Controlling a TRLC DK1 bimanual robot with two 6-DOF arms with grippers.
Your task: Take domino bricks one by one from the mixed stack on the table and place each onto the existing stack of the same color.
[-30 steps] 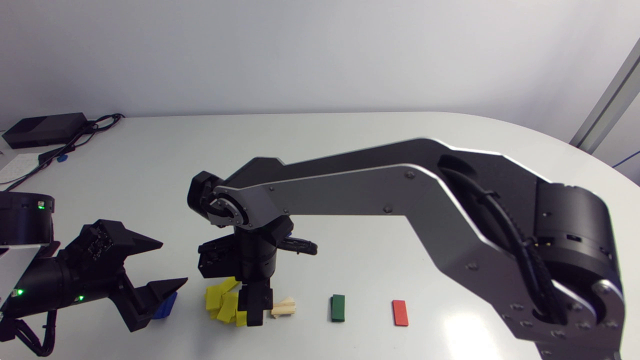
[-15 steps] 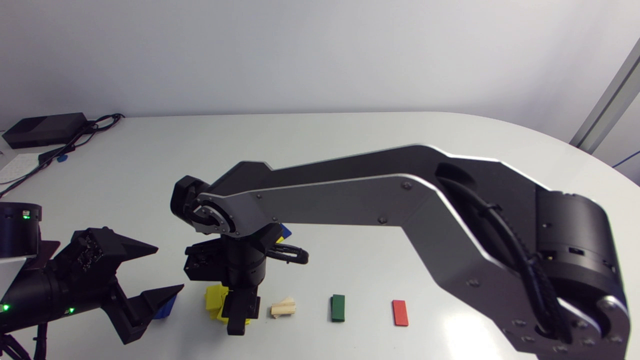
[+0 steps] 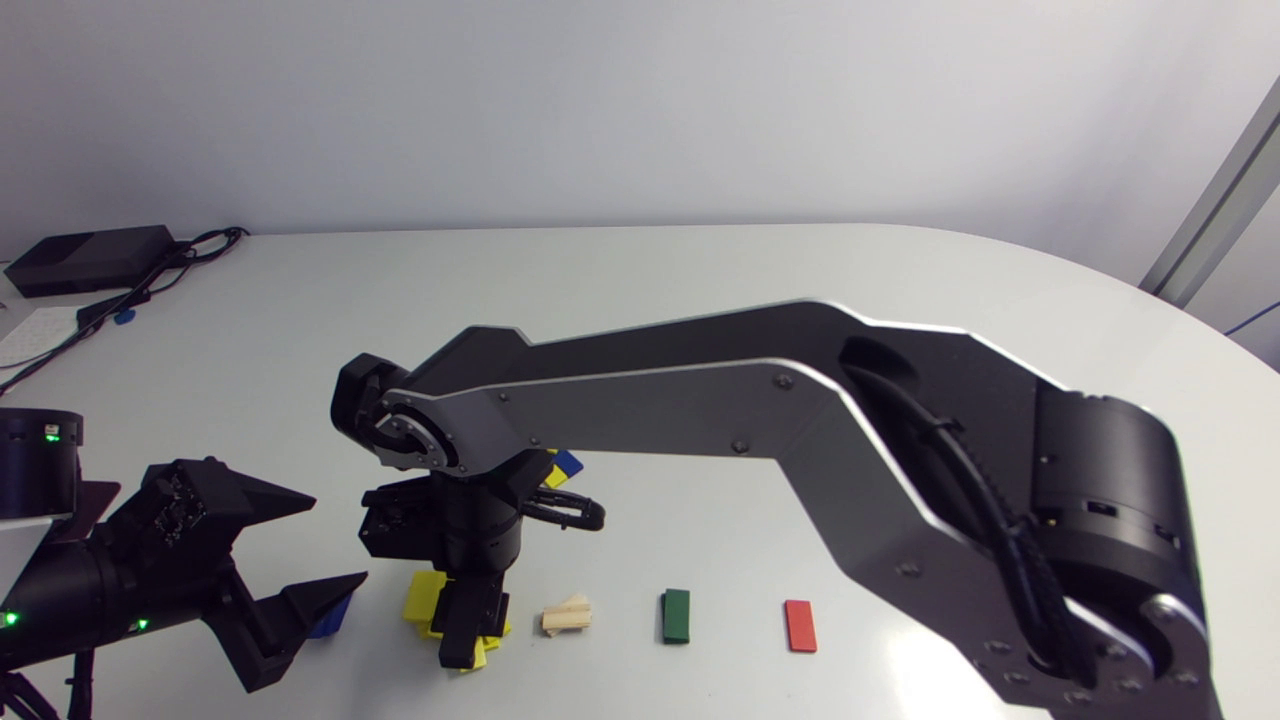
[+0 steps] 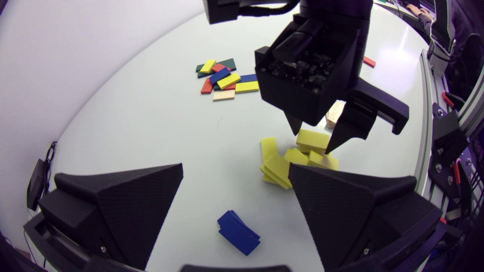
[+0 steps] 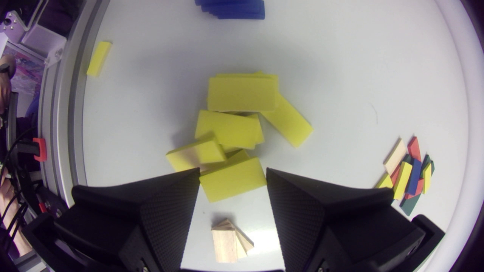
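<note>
Yellow domino brick [image 5: 231, 178] sits gripped from both sides by the right tool's [image 5: 233, 172] two fingers, at the edge of an untidy yellow pile [image 5: 242, 94] on the table [image 3: 700, 300]. A pale wooden stack [image 5: 228, 241] lies just beside. The left tool [image 4: 235, 168] is spread wide and empty over a blue stack [image 4: 238, 232].

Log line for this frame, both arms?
right gripper: shut on yellow brick, over yellow pile | left gripper: open, above blue stack | mixed stack: bricks left
</note>
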